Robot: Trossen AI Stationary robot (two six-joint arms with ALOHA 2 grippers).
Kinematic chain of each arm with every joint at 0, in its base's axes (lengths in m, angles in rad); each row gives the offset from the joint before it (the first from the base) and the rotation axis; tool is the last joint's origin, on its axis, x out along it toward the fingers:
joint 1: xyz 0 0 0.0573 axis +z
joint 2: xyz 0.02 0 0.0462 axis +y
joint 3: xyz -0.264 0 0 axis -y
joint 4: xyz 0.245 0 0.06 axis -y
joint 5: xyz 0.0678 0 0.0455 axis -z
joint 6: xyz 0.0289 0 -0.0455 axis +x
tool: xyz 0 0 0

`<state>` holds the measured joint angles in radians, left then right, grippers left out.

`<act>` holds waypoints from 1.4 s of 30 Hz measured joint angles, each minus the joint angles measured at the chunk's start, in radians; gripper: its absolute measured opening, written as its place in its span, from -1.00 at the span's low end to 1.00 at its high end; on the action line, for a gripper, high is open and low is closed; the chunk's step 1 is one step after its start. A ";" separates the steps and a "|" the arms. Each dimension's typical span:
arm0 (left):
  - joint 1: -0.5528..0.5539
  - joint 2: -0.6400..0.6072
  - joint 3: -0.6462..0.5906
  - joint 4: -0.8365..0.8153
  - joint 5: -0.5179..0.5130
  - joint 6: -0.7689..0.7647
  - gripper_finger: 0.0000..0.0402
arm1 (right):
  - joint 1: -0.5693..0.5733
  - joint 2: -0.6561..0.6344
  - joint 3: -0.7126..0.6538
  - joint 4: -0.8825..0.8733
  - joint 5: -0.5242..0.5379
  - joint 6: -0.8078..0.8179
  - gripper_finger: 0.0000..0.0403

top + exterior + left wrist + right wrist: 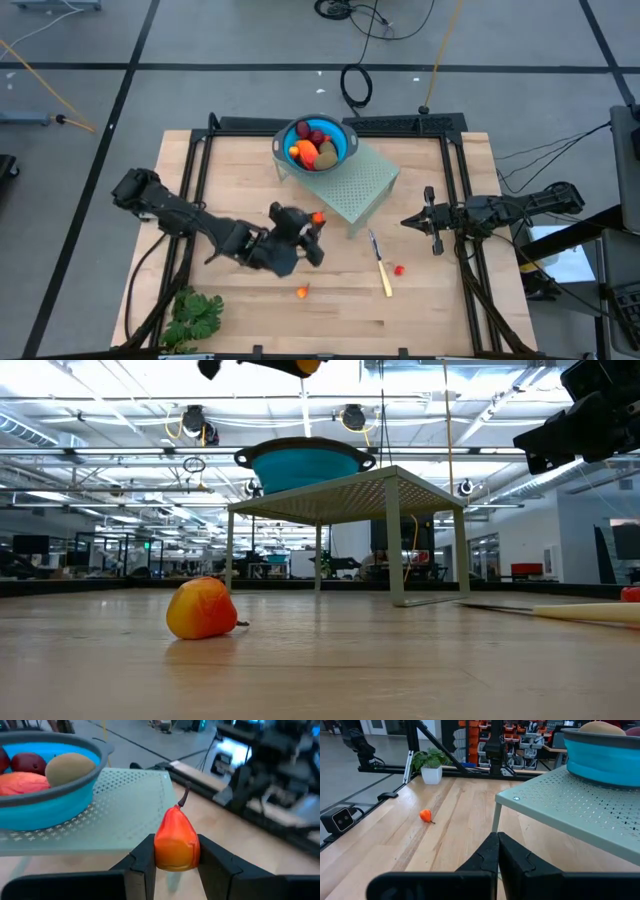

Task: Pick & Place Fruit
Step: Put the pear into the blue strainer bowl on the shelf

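L gripper (pixel 172 865) clamps 1 orange-red pear (pixel 176 840), R gripper (pixel 497 852) clenched empty, 2 orange bits (pixel 302 292) on table, blue bowl (pixel 340 150) holds several fruit.

- Left arm (pixel 185 220): dark, nearly black links with bulky rounded joint housings.
- Left gripper (pixel 172 862): two matte black, blocky fingers (pixel 145 862) with flat inner faces.
- Right arm (pixel 520 205): the same dark build, slimmer toward the wrist, black cables trailing beside it.
- Right gripper (pixel 497 852): black fingers with stepped, angular edges.
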<state>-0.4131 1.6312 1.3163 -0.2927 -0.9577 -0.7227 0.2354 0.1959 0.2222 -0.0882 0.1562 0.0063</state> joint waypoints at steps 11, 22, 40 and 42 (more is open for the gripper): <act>0.183 -0.130 0.000 0.027 0.282 -0.217 -0.44 | 0.000 0.000 0.000 0.000 0.000 0.000 -1.00; 0.363 -0.220 0.002 0.013 0.408 -0.219 -0.44 | 0.000 0.000 0.000 0.000 0.001 0.000 -1.00; 0.610 -0.224 0.002 -0.086 0.513 0.109 -0.44 | 0.000 0.000 0.000 0.000 0.001 0.000 -1.00; 0.624 -0.223 0.002 -0.087 0.513 0.176 -0.44 | 0.000 0.000 0.000 0.000 0.001 0.000 -1.00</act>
<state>0.2109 1.4078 1.3178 -0.3800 -0.4442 -0.5470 0.2354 0.1959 0.2222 -0.0879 0.1574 0.0067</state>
